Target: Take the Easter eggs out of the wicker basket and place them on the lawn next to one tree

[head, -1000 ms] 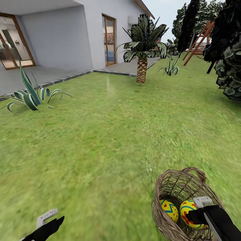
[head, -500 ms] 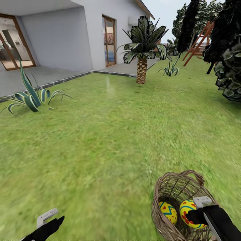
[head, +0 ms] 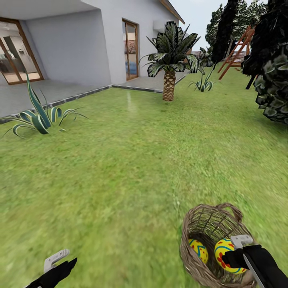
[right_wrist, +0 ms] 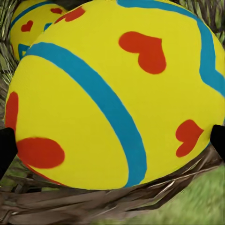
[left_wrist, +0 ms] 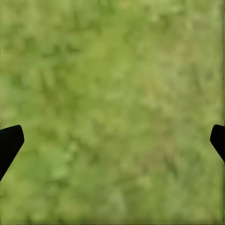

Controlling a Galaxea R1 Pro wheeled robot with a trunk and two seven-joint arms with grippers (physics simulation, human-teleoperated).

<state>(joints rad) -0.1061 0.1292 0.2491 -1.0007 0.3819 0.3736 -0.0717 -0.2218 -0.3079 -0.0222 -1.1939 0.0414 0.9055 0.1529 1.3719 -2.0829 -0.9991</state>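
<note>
The brown wicker basket [head: 200,226] stands on the lawn [head: 132,160] at the lower right of the head view. My right gripper [head: 233,253] is shut on a yellow Easter egg [head: 224,252] with red marks and blue bands, held just over the basket's mouth. That egg [right_wrist: 108,93] looms large in the right wrist view, above the wicker [right_wrist: 93,206]. A second egg [head: 199,251] lies inside the basket, also seen behind the held egg [right_wrist: 33,23]. My left gripper [head: 60,262] hangs open over bare grass [left_wrist: 112,70]. A dark-leaved tree [head: 274,84] stands at the right edge.
A palm [head: 169,80] with a scaly trunk grows ahead by the grey patio [head: 40,90]. A spiky agave [head: 38,116] sits at the left. The white house [head: 80,48] is behind. A wooden frame [head: 236,48] and more dark trees stand far right. Open grass lies between.
The whole view has shifted slightly, so the camera has moved. The basket now sits a little lower and further left in the picture, while the held egg stays in my right gripper.
</note>
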